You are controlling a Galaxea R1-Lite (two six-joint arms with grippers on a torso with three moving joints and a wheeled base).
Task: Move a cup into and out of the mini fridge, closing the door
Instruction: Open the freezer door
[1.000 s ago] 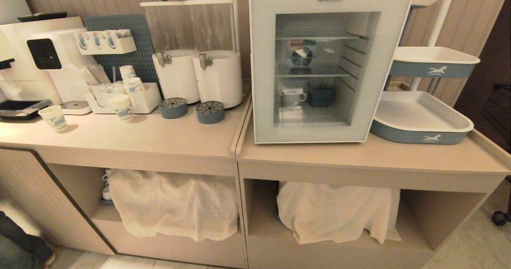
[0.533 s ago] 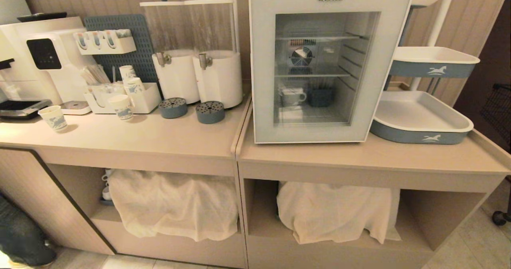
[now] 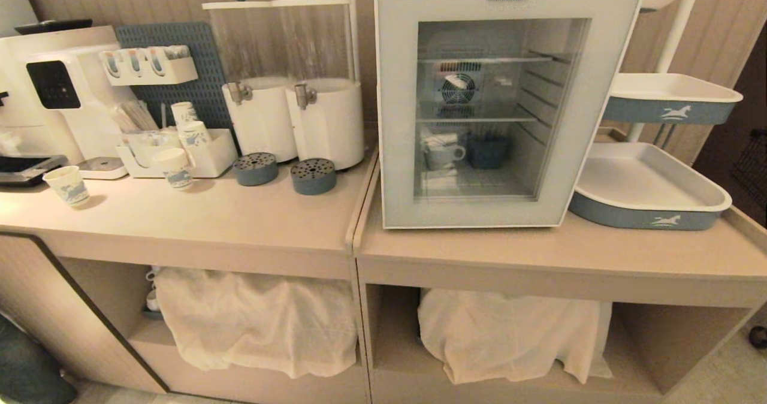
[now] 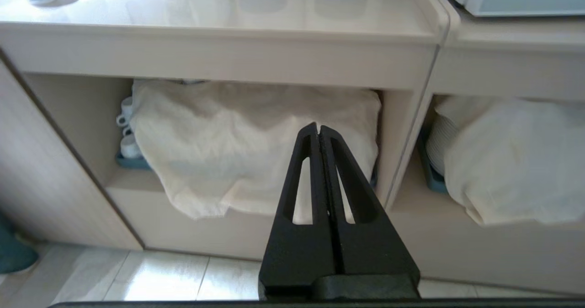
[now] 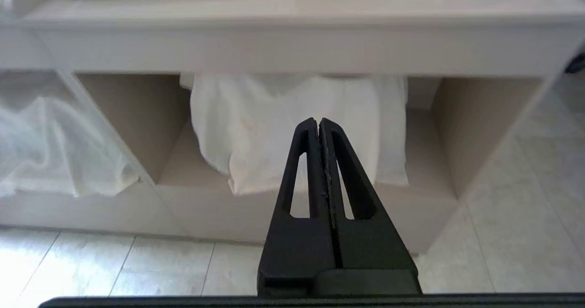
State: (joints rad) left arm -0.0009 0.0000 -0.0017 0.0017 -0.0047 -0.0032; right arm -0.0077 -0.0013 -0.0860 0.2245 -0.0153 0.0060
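Clearly, neither tool had any part in the work yet: the left tool (image 4: 318, 127), a black wedge of two fingers pressed flat together and pinching nothing, hung below the edge of the pale beige counter (image 3: 251, 212), pointing at a cream cloth (image 4: 237, 143) draped in the open shelf beneath. The right tool (image 5: 318, 121), likewise pressed together and empty, pointed at a second cream cloth (image 5: 292, 125) in the neighbouring shelf. Both sat low, probably parked so the arms kept out of the head camera's sight.

Well above and beyond the right tool stood the white boxy mini fridge (image 3: 395, 92) lettered "HOMESUN", its door (image 3: 575, 122), a pale frame round clear glass, lying flush and apparently closed. Behind the glass, on the bottom wire shelf, sat the squat white ceramic cup (image 3: 442, 152) with its loop handle, just beside a dark blue vessel (image 3: 488, 151) whose shape the glass blurred.

That closed door stood between either tool and the cup. Near the fridge's right side rested a white-and-blue tray (image 3: 650, 218), likely cramping a door swing, while two white drink dispensers (image 3: 293, 122) crowded the left.
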